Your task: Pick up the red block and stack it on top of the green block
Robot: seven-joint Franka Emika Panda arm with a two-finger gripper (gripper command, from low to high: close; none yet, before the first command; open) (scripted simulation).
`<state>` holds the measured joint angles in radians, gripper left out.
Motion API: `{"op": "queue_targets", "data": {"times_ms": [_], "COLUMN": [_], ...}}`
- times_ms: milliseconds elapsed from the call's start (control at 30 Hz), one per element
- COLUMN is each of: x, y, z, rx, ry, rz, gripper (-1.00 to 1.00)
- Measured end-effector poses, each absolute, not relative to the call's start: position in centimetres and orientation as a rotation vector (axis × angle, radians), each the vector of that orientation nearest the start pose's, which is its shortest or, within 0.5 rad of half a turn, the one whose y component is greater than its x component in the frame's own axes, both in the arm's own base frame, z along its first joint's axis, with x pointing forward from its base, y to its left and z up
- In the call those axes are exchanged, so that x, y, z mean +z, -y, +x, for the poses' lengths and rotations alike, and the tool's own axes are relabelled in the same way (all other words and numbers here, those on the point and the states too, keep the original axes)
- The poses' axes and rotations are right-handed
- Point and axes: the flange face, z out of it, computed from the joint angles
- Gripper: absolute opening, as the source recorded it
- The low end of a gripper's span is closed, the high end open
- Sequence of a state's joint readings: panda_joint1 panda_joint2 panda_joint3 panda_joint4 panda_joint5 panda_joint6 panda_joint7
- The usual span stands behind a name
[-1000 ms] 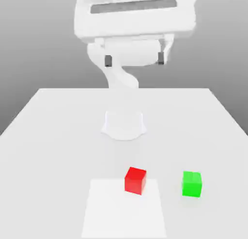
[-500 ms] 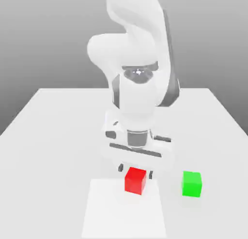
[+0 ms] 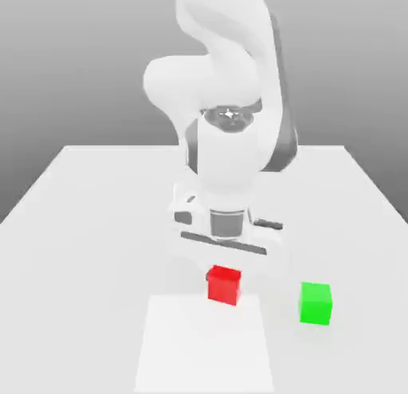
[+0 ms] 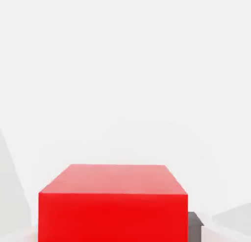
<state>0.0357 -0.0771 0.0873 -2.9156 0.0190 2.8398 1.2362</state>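
Arm: we see the white Panda arm (image 3: 227, 137) bent down over the middle of the white desk (image 3: 80, 225), its hand low above the near half.
Gripper: the two-finger gripper (image 3: 224, 274) sits right at the small bright red matte cube; in the hand view a dark fingertip (image 4: 195, 227) shows just beside one side face of the cube. We can tell from these pictures that the jaws are clamped on it.
Red block: the small bright red matte cube (image 3: 224, 285) (image 4: 113, 203) has plain, unmarked faces, the top one a shade lighter than the front. It is held just off the desk, toward the desk's near edge, at the far edge of a paler white square patch (image 3: 203, 348).
Green block: the small bright green matte cube (image 3: 315, 303), plain-faced and about the same size, stands on the desk near the red one, toward the exterior view's right, apart from it and upright.
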Motion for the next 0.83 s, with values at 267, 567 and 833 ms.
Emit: {"op": "queue_targets", "data": {"times_ms": [267,567,833], "x": [24.2,20.7,18.3], "y": [-18.5,-18.7,-19.0], "z": [33.6,33.8,33.5], "rx": [-0.007,-0.065,-0.047], "ry": [-1.564,-1.598,-1.583], "rz": [-2.730,-2.794,-2.796], "gripper": [-1.00,-1.00,-1.00]}}
